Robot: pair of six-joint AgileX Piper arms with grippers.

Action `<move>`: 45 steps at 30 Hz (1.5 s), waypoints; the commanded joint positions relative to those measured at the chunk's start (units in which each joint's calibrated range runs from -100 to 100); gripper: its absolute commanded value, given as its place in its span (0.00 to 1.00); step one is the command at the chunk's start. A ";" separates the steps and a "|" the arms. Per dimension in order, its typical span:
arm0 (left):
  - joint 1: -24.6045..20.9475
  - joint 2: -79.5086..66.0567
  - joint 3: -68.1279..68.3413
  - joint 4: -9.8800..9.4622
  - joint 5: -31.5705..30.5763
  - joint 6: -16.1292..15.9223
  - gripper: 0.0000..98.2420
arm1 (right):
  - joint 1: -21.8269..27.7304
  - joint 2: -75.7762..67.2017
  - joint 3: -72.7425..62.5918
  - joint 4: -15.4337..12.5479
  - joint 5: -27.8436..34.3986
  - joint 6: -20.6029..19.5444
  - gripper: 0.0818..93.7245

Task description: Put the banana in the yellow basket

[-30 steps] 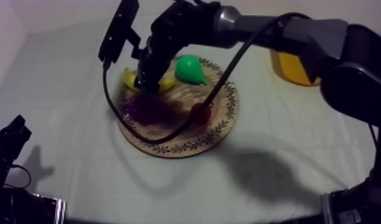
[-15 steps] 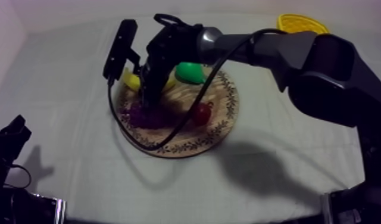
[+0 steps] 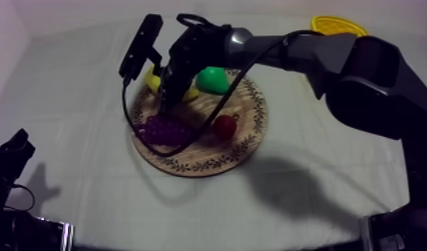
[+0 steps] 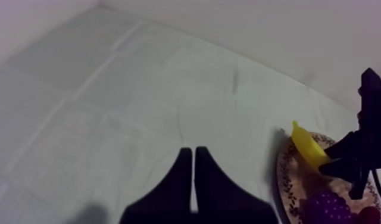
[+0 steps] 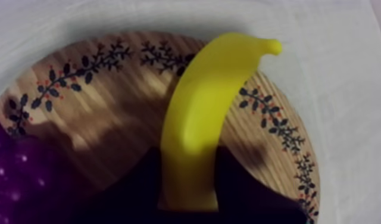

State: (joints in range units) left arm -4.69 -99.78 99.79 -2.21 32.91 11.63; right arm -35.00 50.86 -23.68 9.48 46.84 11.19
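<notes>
I hold the banana (image 5: 211, 113) pinched across its width in my right gripper (image 3: 168, 99) at the board's (image 3: 253, 137) far left rim, its length extending to both sides of the fingers, with the basket (image 3: 336, 25) well beyond the board's far right.

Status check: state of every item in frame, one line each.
right gripper: shut on banana.
banana: clamped around its middle, over the board.
left gripper: shut, empty.
pear: resting on board.
grapes: resting on board.
small red fruit: resting on board.
basket: upright, apart from board.
</notes>
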 commanded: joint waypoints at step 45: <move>0.02 -0.05 -0.01 0.03 -0.01 0.01 0.00 | 32.69 -38.92 33.86 0.06 2.21 6.95 0.26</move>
State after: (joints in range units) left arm -4.69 -99.78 99.79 -2.21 32.91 11.63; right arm -3.75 12.18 8.27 9.44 49.45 18.04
